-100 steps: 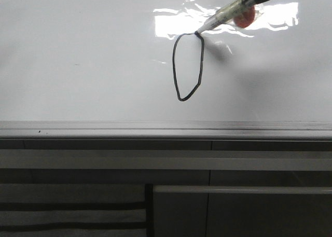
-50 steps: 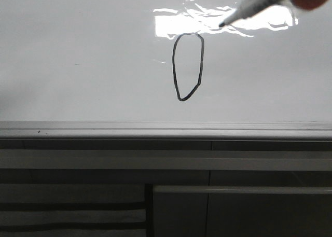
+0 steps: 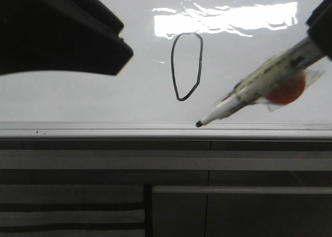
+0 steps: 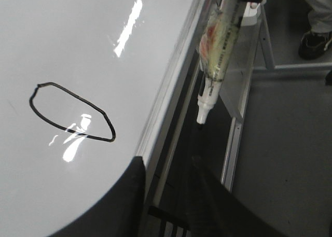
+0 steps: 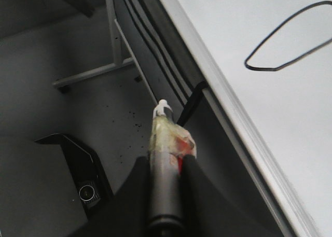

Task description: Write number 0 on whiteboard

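Observation:
The number 0 (image 3: 187, 66) is a thin black closed oval on the glossy whiteboard (image 3: 93, 97), pointed at its lower end; it also shows in the wrist views (image 4: 70, 112) (image 5: 290, 40). My right gripper (image 5: 165, 162) is shut on a taped marker (image 5: 165, 138). In the front view the marker (image 3: 254, 89) slants down to the left, its black tip over the board's near rail and off the writing surface. My left gripper (image 4: 167, 162) is open and holds nothing. Its dark body (image 3: 62, 35) fills the upper left of the front view.
A pale grey edge rail (image 3: 166, 129) runs along the board's near side, with dark grey panels and horizontal bars (image 3: 72, 206) below. A metal stand frame (image 4: 244, 117) and a person's shoe (image 4: 314, 40) are on the floor. A black device (image 5: 83, 175) lies there too.
The marker left the top of the 0 and swung down and toward the near rail, now off the board. The left arm has come into the front view at upper left.

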Controlling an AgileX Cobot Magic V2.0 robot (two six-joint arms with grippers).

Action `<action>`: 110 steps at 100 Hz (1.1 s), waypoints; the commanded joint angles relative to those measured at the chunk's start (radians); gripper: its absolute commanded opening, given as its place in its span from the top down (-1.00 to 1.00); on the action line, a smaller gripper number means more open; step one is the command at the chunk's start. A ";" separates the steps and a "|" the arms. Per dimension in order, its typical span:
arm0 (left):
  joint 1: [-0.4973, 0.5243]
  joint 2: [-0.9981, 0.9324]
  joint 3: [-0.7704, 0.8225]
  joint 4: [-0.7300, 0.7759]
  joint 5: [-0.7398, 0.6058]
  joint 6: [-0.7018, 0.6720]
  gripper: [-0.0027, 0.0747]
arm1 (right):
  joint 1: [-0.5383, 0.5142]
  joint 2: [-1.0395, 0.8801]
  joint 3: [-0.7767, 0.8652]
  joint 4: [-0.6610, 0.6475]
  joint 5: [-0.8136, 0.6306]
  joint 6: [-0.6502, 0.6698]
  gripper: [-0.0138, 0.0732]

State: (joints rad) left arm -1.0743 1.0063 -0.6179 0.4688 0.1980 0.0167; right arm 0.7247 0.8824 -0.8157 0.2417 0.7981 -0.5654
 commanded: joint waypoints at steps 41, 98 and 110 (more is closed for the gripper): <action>0.024 0.123 -0.027 0.087 -0.148 -0.007 0.49 | 0.092 0.173 -0.164 0.015 -0.137 -0.011 0.84; 0.078 0.127 -0.027 0.069 -0.216 -0.017 0.49 | 0.094 0.181 -0.172 0.060 -0.148 -0.011 0.84; 0.078 0.137 -0.027 0.069 -0.216 -0.017 0.49 | 0.094 0.181 -0.172 0.062 -0.150 -0.011 0.84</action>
State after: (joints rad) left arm -1.0008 1.1509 -0.6179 0.5462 0.0358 0.0132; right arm 0.8181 1.0754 -0.9522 0.2808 0.7062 -0.5679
